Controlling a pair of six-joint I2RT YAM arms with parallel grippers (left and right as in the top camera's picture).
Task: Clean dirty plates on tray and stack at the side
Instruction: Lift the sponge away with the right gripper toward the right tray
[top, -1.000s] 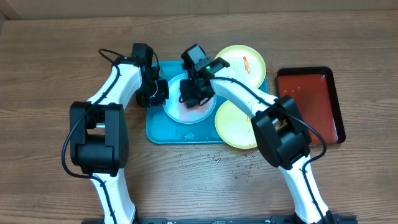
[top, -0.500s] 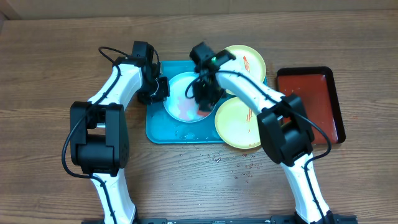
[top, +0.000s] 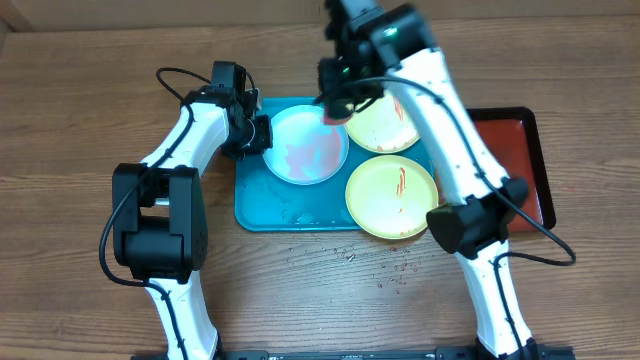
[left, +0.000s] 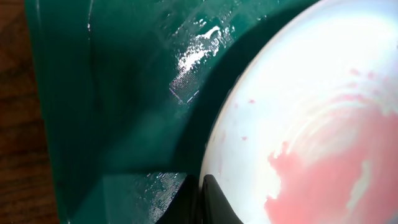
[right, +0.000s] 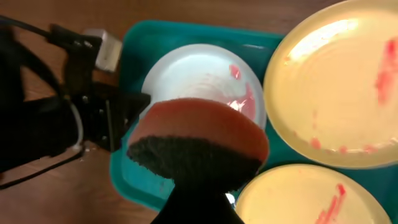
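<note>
The pale blue-white plate (top: 306, 146) lies on the turquoise tray (top: 262, 208), smeared pink at its centre. My left gripper (top: 257, 133) is shut on its left rim; the left wrist view shows the fingers (left: 202, 202) pinching the rim of the plate (left: 298, 118). Two yellow-green plates with red streaks sit at the right: one at the back (top: 385, 120), one at the front (top: 392, 196). My right gripper (top: 338, 100) is raised above the tray, shut on a red sponge with a dark scrub side (right: 196, 140).
A smaller dark red tray (top: 522, 150) with a black rim lies at the right on the wooden table. Water drops spot the tray's front and the table near it (top: 345, 255).
My right gripper has lifted the sponge off the white plate and risen up and back. The plate's smeared centre is uncovered. The left gripper keeps its hold on the rim.
</note>
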